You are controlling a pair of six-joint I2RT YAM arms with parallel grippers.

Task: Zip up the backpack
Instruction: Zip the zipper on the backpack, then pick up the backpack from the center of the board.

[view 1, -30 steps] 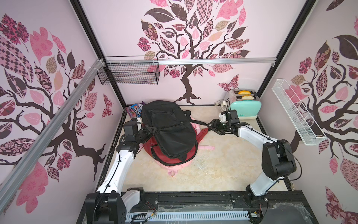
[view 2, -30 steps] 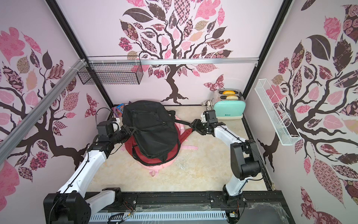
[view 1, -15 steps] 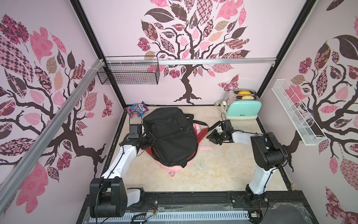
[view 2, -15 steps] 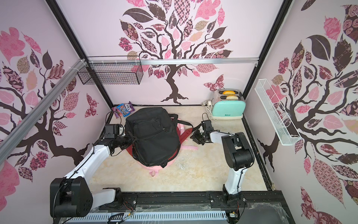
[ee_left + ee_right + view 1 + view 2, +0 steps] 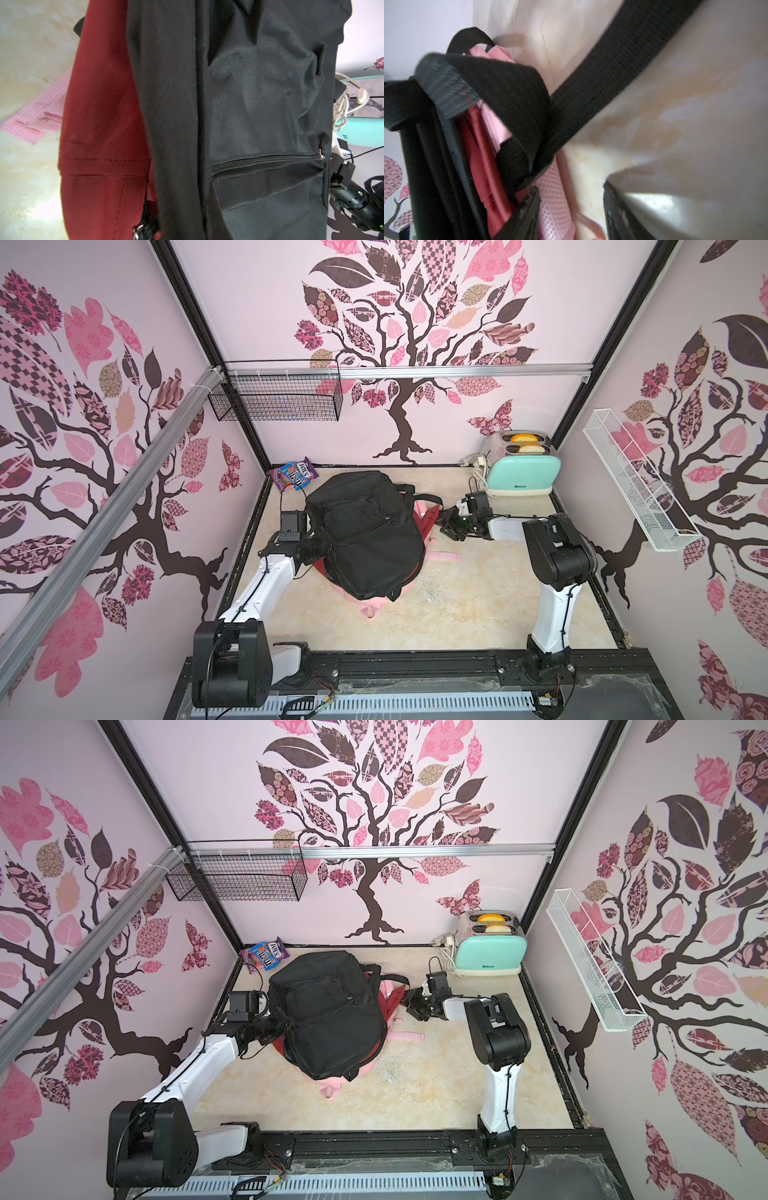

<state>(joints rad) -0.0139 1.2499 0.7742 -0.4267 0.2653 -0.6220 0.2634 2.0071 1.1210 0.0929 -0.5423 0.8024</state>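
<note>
The black backpack (image 5: 365,531) (image 5: 328,1011) with red sides (image 5: 321,569) and a pink back lies on the table. My left gripper (image 5: 318,545) (image 5: 281,1025) is pressed into the backpack's left edge and shut on its fabric. In the left wrist view, black cloth hides the jaws. That view also shows a closed front pocket zipper (image 5: 266,161) with its slider (image 5: 321,154) at the end. My right gripper (image 5: 451,526) (image 5: 571,187) is open, low beside the backpack's right side. A black strap (image 5: 602,68) runs past it, and pink mesh lies between its jaws.
A mint toaster (image 5: 521,472) with a white cord stands at the back right. A snack bag (image 5: 295,475) lies in the back left corner. A pink strap (image 5: 444,556) trails on the table. A black wire basket (image 5: 276,400) and a white wire shelf (image 5: 636,481) hang on the walls.
The backpack has shifted toward the front with my left gripper, uncovering the snack bag. My right gripper has drawn in lower beside the backpack, closing partway and opening again.
</note>
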